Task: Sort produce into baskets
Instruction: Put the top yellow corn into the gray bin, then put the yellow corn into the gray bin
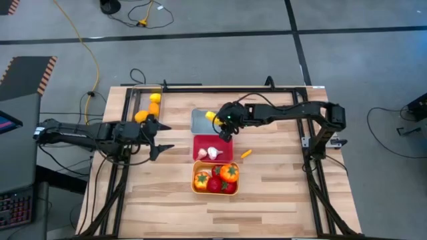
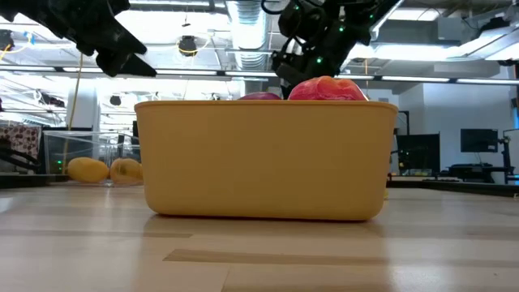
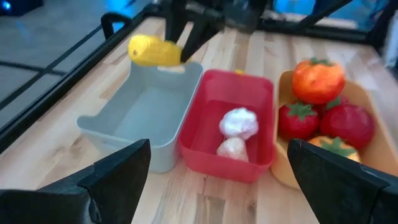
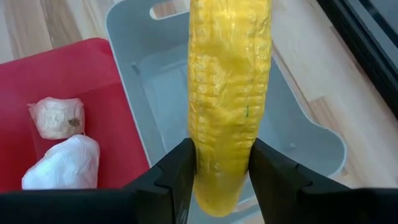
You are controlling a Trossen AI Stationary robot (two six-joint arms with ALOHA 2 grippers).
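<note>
My right gripper [image 4: 219, 177] is shut on a long yellow corn cob [image 4: 229, 87], held over the pale blue-grey tub [image 1: 200, 121]; the cob also shows in the left wrist view [image 3: 154, 51]. The red tub [image 1: 213, 148] holds two white garlic bulbs [image 3: 238, 122]. The orange tub [image 1: 215, 180] holds red tomatoes [image 3: 346, 123] and orange green-stemmed pieces [image 3: 318, 79]. My left gripper [image 3: 217, 186] is open and empty, left of the tubs and above the table [image 1: 157, 139]. My right gripper pinches the corn cob near one end [image 4: 219, 155], one finger [image 4: 177, 174] on each long side. The fingers come from above and lie across the cob. The cob is lifted clear above the pale blue-grey tub, its long free end reaching out over it.
A clear tray [image 1: 148, 107] at the far left holds lemons and oranges [image 1: 154, 99], seen low down too [image 2: 89, 169]. A small orange piece [image 1: 245, 154] lies on the wood right of the red tub. The three tubs stand in a row at mid-table.
</note>
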